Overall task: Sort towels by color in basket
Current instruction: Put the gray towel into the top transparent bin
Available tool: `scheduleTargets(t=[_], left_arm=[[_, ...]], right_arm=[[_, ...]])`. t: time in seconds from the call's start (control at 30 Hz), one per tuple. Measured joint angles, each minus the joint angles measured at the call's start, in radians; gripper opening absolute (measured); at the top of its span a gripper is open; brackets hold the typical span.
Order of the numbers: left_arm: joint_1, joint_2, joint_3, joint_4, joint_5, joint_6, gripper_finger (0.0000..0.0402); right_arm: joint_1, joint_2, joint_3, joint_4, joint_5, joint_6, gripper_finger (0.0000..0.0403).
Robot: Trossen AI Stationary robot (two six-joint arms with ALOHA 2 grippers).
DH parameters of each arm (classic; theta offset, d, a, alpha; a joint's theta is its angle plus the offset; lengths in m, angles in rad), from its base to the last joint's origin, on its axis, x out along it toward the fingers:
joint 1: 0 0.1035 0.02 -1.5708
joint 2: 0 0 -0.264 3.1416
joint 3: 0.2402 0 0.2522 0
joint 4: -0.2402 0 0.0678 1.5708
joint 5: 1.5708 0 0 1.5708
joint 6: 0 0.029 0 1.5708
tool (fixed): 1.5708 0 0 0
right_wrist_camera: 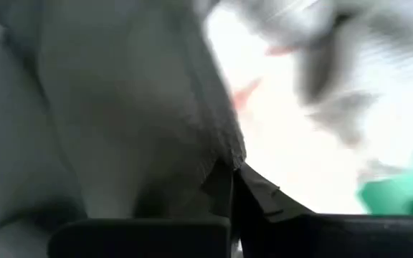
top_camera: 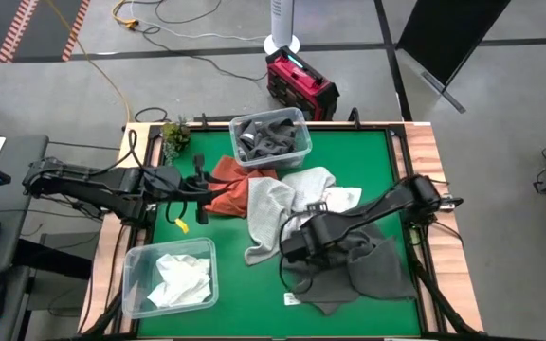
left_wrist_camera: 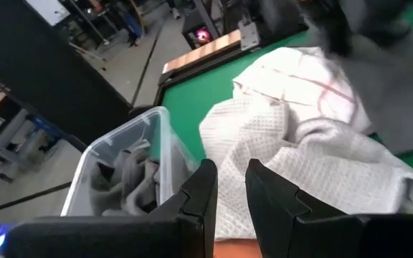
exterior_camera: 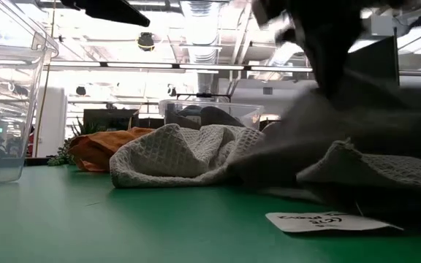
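The dark grey towel [top_camera: 354,270] lies spread nearest the table's front edge. On it, the right gripper [top_camera: 297,248] pinches its fingers together on its fabric. Beyond, the light grey towel [top_camera: 265,220] stretches front-to-back. Farther left, the left gripper [top_camera: 200,194] waits, fingers slightly apart, by the rust towel [top_camera: 233,191].

Right gripper [top_camera: 297,248] hidden from above by its own arm, dark grey towel [exterior_camera: 357,139] blurred and cut off by the low view's edge, print on the paper label [exterior_camera: 331,221] too small to read, orange towel [top_camera: 235,189] partly under the light grey one [top_camera: 268,213].
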Motion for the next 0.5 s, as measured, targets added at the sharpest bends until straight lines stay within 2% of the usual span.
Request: scheduleTargets(t=[0.3,0.4,0.5], left_arm=[[0.000,0.001,0.000,0.031,0.013,-0.012,0.0066],[0.000,0.001,0.000,0.031,0.013,-0.003,0.0066],[0.000,0.001,0.000,0.035,0.013,0.005,0.0066]], right_arm=[[-0.098,-0.197,0.173,0.053,0.367,-0.074,0.0027],[-0.155,-0.240,0.232,0.191,0.445,-0.182,0.0028],[-0.212,-0.274,0.283,0.397,0.472,-0.339,0.0027]])
